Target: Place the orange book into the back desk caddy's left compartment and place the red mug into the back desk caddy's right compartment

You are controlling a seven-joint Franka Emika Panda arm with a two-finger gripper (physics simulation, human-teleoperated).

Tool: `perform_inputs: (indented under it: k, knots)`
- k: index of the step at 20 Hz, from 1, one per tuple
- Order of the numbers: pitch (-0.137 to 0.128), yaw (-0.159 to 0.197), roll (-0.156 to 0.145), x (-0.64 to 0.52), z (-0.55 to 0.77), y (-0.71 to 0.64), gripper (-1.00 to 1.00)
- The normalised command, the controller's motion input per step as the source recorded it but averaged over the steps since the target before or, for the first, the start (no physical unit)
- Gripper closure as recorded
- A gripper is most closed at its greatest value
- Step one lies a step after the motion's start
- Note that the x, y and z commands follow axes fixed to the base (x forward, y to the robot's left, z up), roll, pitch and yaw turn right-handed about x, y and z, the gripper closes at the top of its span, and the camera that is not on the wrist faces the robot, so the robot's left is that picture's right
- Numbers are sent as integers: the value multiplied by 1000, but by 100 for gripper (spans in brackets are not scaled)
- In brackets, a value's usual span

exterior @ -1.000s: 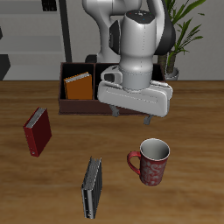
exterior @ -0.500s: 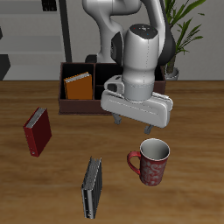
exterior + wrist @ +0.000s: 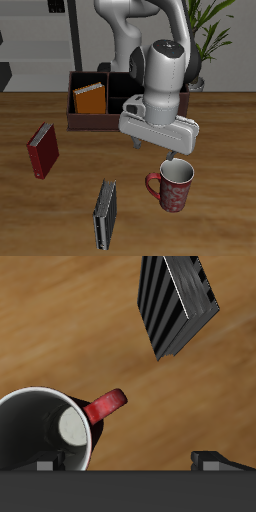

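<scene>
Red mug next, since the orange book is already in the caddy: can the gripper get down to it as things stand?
Probably yes: the gripper hangs open just above the red mug, nothing between them.

— What's lying on the table (image 3: 225, 215) near its front edge?
— A grey-black book (image 3: 105, 215), sitting well apart from a dark red book (image 3: 43, 150).
— Anything standing farther back?
— A plant (image 3: 207, 35) is showing behind.

High front view and close downward wrist view share the red mug (image 3: 175, 186) (image 3: 50, 431)
</scene>
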Motion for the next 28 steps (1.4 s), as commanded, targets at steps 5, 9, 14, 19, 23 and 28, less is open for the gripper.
perform_inputs:
  k: [5,9,14,19,23,28]
  knots:
    - [34,-3,-14,8,-193,106,-100]
    - [29,19,13,-14,-156,124,-100]
    - [25,-6,13,1,-132,78,-100]
    - [21,6,18,20,-160,77,-100]
    - [35,7,19,11,-205,56,-100]
    - [48,2,14,20,-254,-13,100]
